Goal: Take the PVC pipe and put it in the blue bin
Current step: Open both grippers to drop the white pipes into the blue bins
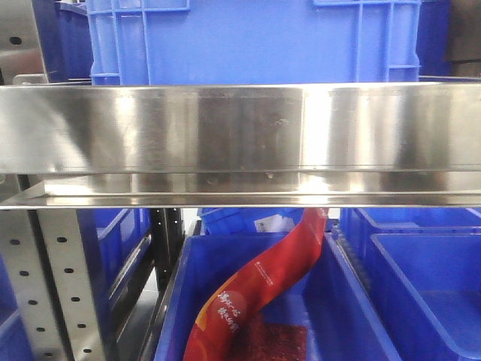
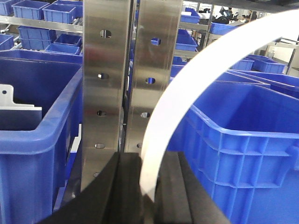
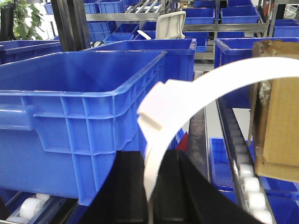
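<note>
The PVC pipe is out of view in all three frames. Blue bins show everywhere: one on the steel shelf (image 1: 255,41), one below it (image 1: 353,316), one right of the left gripper (image 2: 243,135), and a large one ahead-left of the right gripper (image 3: 79,88). My left gripper (image 2: 148,156) is shut in front of a steel upright (image 2: 105,84). My right gripper (image 3: 161,154) is shut too. In each wrist view a thin white curved strap (image 2: 187,79) (image 3: 196,88) rises from between the black fingers and arcs right; the right one carries a buckle.
A wide steel shelf edge (image 1: 240,128) crosses the front view. A red packet (image 1: 255,293) lies in the lower bin. Another blue bin (image 2: 32,126) stands left of the upright. A cardboard box (image 3: 278,107) sits above a roller track (image 3: 245,177) on the right.
</note>
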`<state>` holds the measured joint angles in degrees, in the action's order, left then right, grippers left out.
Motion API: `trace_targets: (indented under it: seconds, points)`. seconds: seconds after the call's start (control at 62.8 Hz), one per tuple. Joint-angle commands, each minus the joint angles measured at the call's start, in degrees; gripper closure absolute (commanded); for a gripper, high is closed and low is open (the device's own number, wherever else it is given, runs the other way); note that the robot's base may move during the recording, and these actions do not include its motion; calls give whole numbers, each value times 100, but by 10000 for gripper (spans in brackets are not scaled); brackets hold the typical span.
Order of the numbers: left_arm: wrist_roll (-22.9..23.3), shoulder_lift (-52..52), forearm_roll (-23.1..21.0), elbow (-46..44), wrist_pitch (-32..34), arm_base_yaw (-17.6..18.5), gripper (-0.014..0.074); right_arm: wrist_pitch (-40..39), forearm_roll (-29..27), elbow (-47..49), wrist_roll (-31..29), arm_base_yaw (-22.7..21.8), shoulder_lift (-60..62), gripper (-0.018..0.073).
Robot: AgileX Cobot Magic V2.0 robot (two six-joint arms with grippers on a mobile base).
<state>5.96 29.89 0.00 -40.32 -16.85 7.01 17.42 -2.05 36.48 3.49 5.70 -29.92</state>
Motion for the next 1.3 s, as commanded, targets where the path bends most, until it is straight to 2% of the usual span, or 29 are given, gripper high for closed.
trace_targets:
  seconds: [0.0, 0.764, 0.875, 1.018, 1.289]
  points:
    - [20, -40, 31, -2, 165, -4, 707, -162, 42, -1, -16, 8, 29, 728]
    - [20, 182, 57, -2, 102, -4, 707, -327, -23, -1, -16, 8, 29, 728]
    - [20, 309, -44, -355, -84, 76, 707, -151, -23, 210, -16, 53, -111, 728]
    - [-276, 830, -89, -1037, -425, 536, 707, 261, -23, 846, -61, 319, -655, 728]
    - [-423, 2343, -65, -2219, -303, 2033, 707, 199, -23, 2173, -279, 1077, -2148, 728]
